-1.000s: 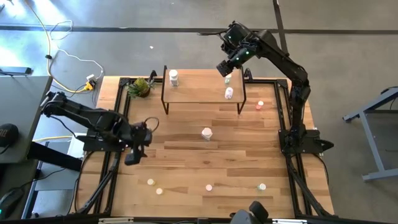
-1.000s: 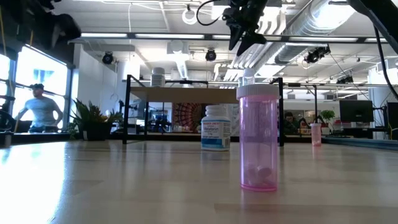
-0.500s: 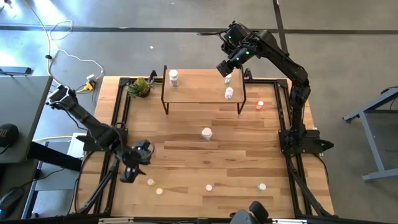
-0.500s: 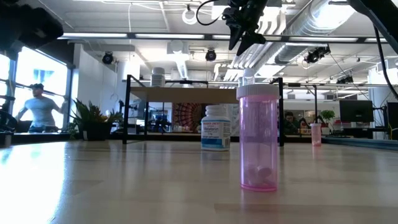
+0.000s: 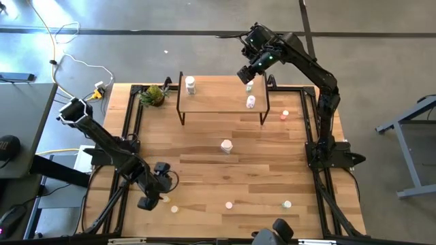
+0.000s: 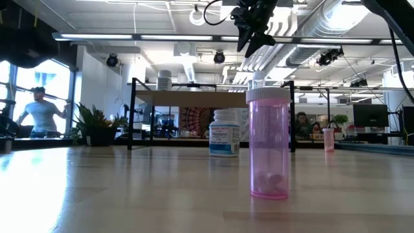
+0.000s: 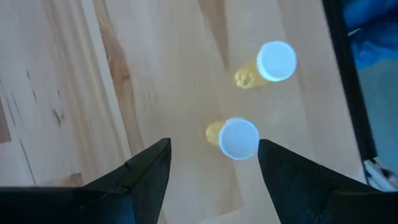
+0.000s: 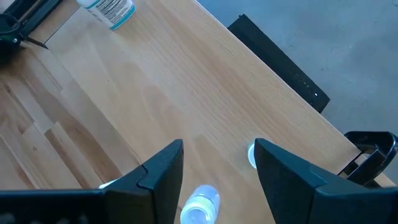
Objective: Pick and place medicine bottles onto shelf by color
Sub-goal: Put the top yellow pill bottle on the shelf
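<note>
My left gripper (image 5: pixel 151 199) (image 7: pixel 214 180) hangs open, pointing down near the table's near-left part. Two yellow bottles with white caps stand below it; the closer one (image 7: pixel 239 138) (image 5: pixel 165 199) shows between my fingers and the other (image 7: pixel 277 61) (image 5: pixel 174 209) stands beyond. My right gripper (image 5: pixel 246 73) (image 8: pixel 217 168) (image 6: pixel 254 32) is open above the right end of the shelf (image 5: pixel 221 100) (image 8: pixel 186 93). A clear bottle (image 8: pixel 199 206) (image 5: pixel 250 86) stands on the board under it. A second bottle (image 5: pixel 251 102) and a white one (image 5: pixel 190 84) (image 8: pixel 112 9) also stand on the shelf.
On the table stand a white bottle (image 5: pixel 226 145) (image 6: pixel 224 133), a pink one (image 5: pixel 229 204) (image 6: pixel 268 144), a green one (image 5: pixel 287 203) and a red-orange one (image 5: pixel 285 115) (image 6: pixel 328 139). A leafy plant (image 5: pixel 155 95) sits left of the shelf. A person shows in the room behind.
My left gripper has swept from the table's left side toward the near edge and a little to the right, ending above the two yellow bottles. My right arm has kept still.
</note>
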You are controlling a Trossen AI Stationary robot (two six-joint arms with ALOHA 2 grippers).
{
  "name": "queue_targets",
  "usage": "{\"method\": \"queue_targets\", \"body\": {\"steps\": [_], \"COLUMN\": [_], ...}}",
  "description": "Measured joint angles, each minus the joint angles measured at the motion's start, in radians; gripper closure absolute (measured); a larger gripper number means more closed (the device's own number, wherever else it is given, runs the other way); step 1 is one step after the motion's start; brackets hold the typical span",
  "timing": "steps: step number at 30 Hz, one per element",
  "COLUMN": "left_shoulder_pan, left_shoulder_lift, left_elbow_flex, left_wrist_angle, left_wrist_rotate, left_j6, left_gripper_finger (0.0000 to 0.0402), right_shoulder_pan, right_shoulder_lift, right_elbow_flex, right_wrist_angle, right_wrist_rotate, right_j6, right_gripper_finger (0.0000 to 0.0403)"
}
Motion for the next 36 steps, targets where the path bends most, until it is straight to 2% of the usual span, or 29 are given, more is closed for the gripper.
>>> {"method": "queue_targets", "body": {"steps": [7, 11, 23, 36], "left_shoulder_pan": [-0.022, -0.043, -0.065, -0.065], "left_shoulder_lift": [0.057, 0.092, 0.176, 0.180], "left_elbow_flex": [0.000, 0.000, 0.001, 0.002], "left_wrist_angle": [0.083, 0.108, 0.120, 0.131], "left_wrist_rotate": [0.023, -0.001, -0.027, -0.025], "left_j6": [-0.013, -0.025, -0.103, -0.110], "left_gripper_finger": [0.0172, 0.0172, 0.0177, 0.0276], "right_shoulder_pan": [0.000, 0.000, 0.000, 0.000], "right_shoulder_lift": [0.000, 0.000, 0.000, 0.000], "right_elbow_flex": [0.000, 0.000, 0.000, 0.000], "right_wrist_angle": [0.000, 0.000, 0.000, 0.000], "right_wrist_rotate": [0.002, 0.003, 0.005, 0.006], "right_j6": [0.000, 0.000, 0.000, 0.000], "right_gripper_finger": [0.0215, 0.0215, 0.0214, 0.0214]}}
